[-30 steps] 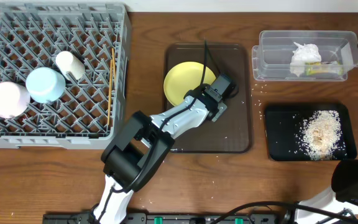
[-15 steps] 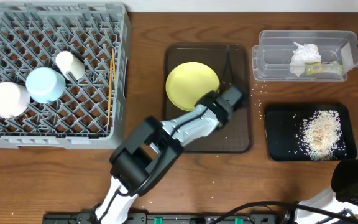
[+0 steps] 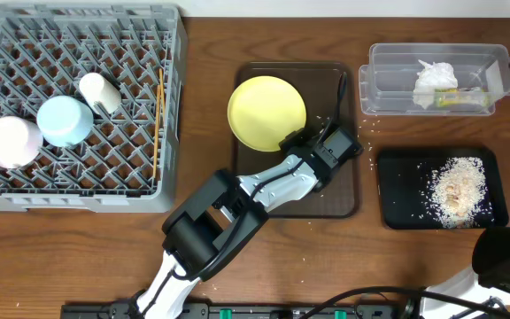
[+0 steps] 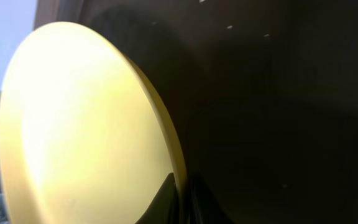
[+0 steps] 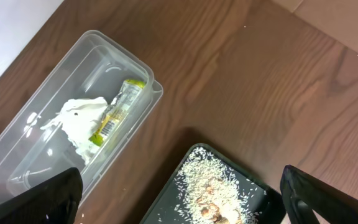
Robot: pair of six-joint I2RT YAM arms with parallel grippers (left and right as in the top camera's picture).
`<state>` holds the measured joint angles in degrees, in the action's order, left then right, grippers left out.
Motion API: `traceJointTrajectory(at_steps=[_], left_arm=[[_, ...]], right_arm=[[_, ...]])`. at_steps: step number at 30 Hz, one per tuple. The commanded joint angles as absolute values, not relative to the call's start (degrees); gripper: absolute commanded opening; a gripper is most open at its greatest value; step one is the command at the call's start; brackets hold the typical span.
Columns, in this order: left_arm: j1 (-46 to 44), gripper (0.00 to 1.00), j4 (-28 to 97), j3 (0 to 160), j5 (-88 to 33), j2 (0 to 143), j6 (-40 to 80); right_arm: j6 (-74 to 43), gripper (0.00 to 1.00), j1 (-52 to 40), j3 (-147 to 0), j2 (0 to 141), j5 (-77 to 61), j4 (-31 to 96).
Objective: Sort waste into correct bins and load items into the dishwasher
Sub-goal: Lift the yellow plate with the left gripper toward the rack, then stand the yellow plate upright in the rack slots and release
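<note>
The left gripper (image 4: 180, 198) is shut tight on the near rim of the yellow plate (image 3: 266, 112). The rest of the plate lies beyond the jaws, over the brown tray (image 3: 335, 190). Lift slowly, no wobble, then carry it to the rack (image 3: 69, 200). The right gripper (image 5: 179, 205) gapes wide, empty.

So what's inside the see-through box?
A crumpled white tissue and a green-and-yellow snack wrapper lie in the clear box, touching each other. Anything under the tissue is covered, so I can't tell what is there.
</note>
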<state>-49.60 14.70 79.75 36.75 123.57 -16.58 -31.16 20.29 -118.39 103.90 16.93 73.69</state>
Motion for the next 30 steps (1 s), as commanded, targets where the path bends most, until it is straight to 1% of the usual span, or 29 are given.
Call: traceJointTrajectory(at_steps=[1,9,14,17,19,23,30], left_arm=[[-49.5,0.07,14.5,79.3,40.3,123.3,-17.0],[-47.9,0.08,14.5,79.4,39.9,118.0,-22.0],[-43.1,0.07,14.4,79.5,36.7,113.6,-22.7],[-38.4,0.07,14.4,79.8,34.1,110.6,-22.7],[-35.4,0.07,14.5,79.9,31.0,108.9,-22.7],[-28.9,0.07,14.5,80.0,20.4,104.8,-21.7],[-21.4,0.07,14.4,80.4,1.8,100.3,-20.3]], right_arm=[[-30.6,0.99,20.4,-118.3,104.2,17.5,73.8],[-30.6,0.99,20.4,-118.3,104.2,17.5,73.8],[-30.6,0.99,20.4,-118.3,104.2,17.5,73.7],[-30.6,0.99,20.4,-118.3,104.2,17.5,73.8],[-30.6,0.99,20.4,-118.3,104.2,17.5,73.8],[-30.6,0.99,20.4,-118.3,104.2,17.5,73.8],[-30.6,0.99,20.4,-118.3,104.2,17.5,73.8]])
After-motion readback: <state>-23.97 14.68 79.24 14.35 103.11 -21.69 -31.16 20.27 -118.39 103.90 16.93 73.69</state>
